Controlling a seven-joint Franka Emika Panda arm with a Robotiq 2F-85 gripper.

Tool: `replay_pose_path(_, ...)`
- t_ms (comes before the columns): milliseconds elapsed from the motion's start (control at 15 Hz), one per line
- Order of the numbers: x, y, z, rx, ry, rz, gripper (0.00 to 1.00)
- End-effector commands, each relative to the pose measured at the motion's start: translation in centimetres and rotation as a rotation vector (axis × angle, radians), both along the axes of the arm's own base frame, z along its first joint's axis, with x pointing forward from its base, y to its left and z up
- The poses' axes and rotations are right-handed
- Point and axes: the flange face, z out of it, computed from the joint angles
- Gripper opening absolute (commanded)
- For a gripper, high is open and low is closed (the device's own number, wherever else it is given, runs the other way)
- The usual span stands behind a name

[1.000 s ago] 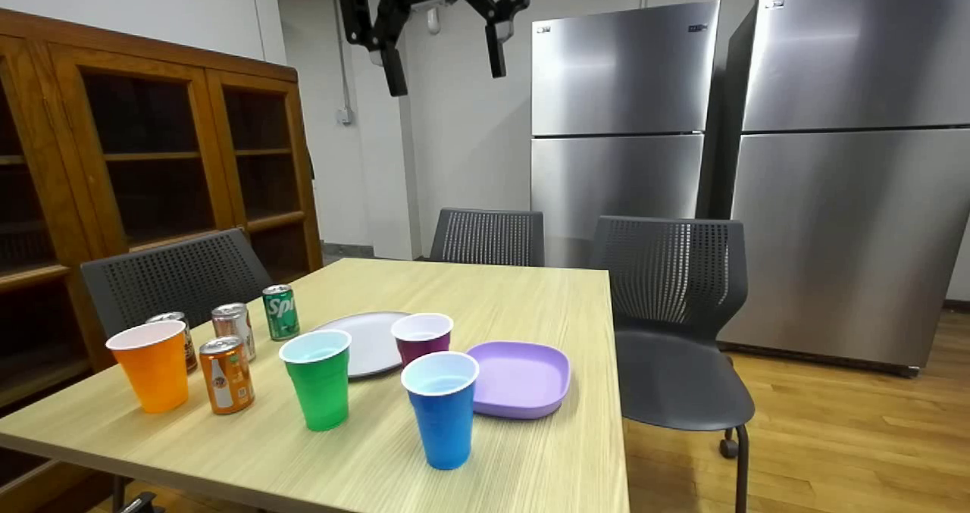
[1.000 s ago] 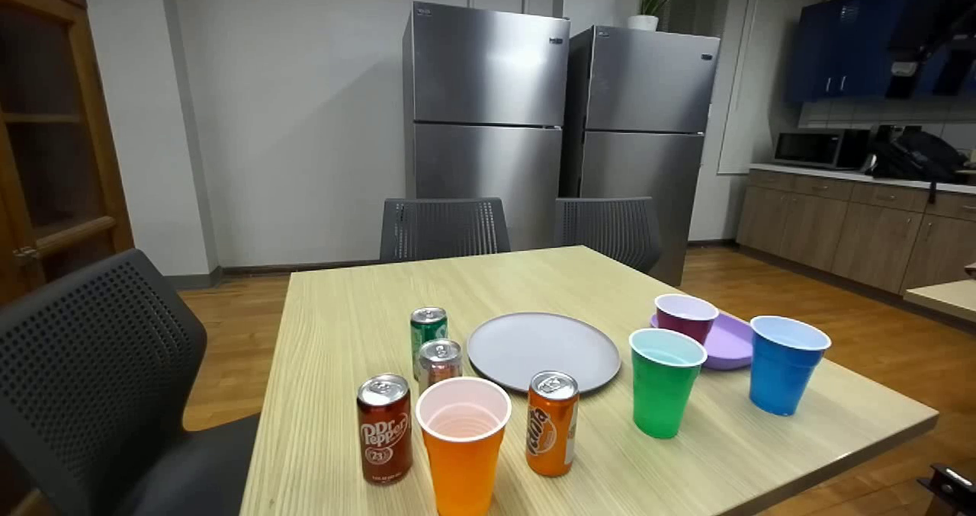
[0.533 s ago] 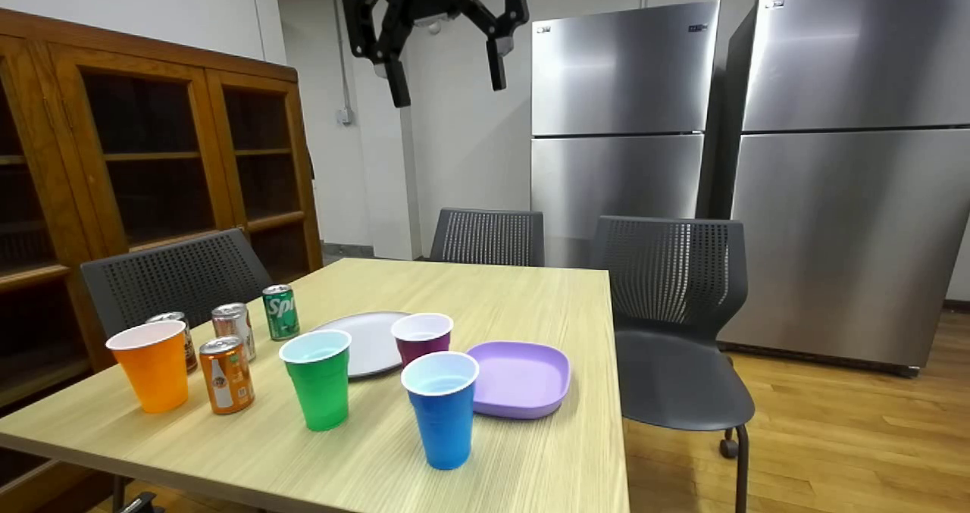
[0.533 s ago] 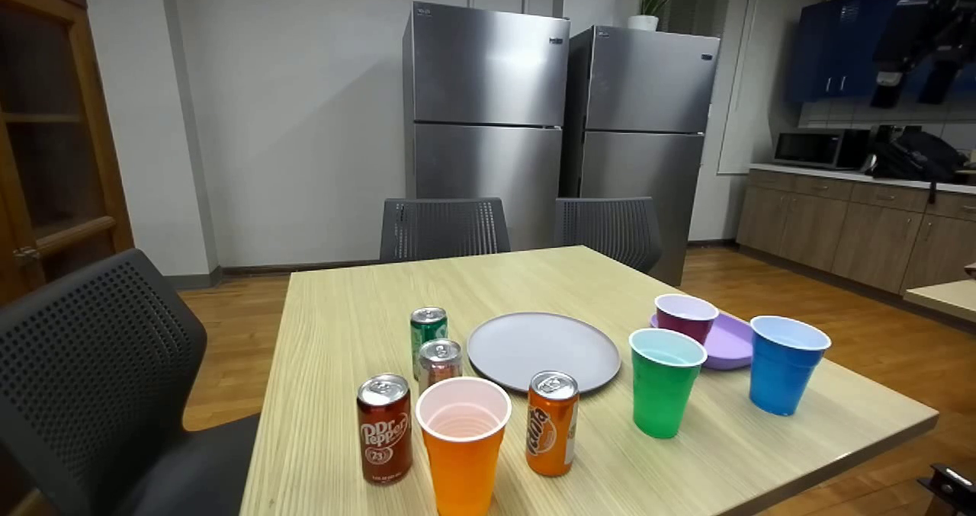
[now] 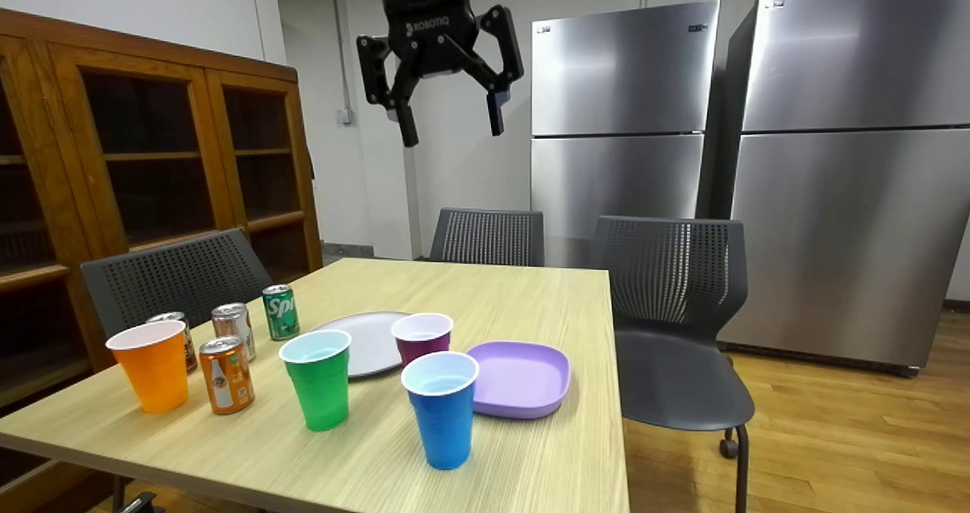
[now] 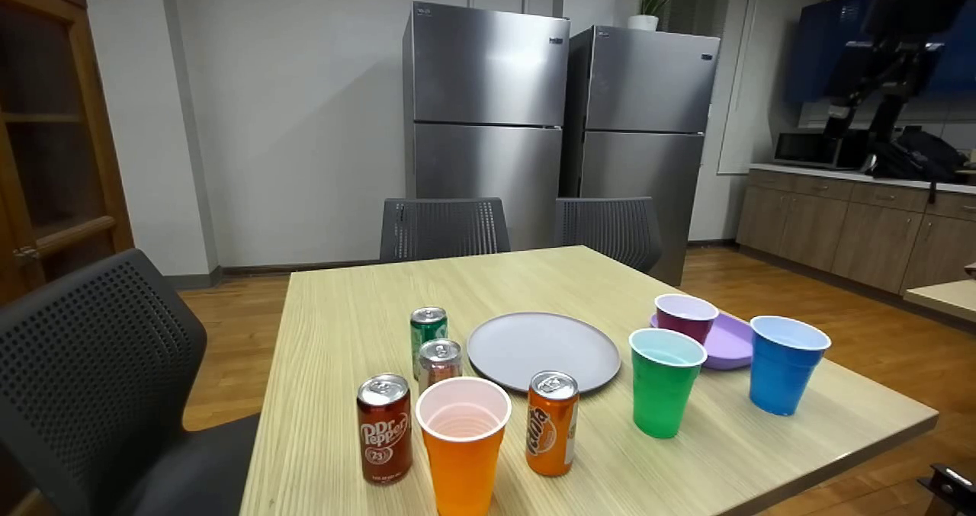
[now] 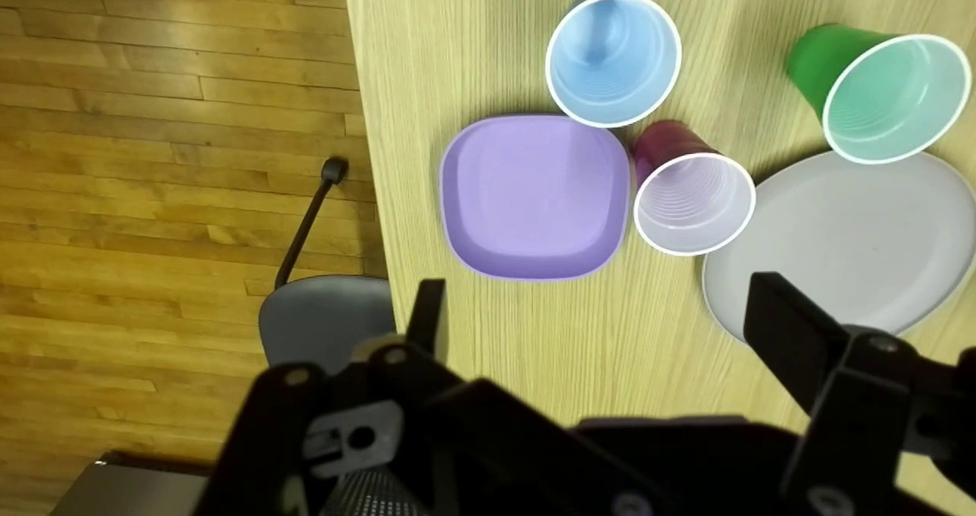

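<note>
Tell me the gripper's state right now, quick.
Gripper: open wide, holding nothing, in the air above the table.

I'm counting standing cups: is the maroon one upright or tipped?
Upright: in both exterior views the maroon cup stands with its open mouth facing up. Its slanted look in the wrist view is likely just perspective.
</note>
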Motion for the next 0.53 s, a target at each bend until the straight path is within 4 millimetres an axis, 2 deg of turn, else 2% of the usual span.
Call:
replay_pose_path(0,2.3,1.1,-1.3,0.004,-0.005,-0.012,1.00)
replay_pose_path(467,6.0,3.2,-4.5,0.004,0.029,-0.022,1.00)
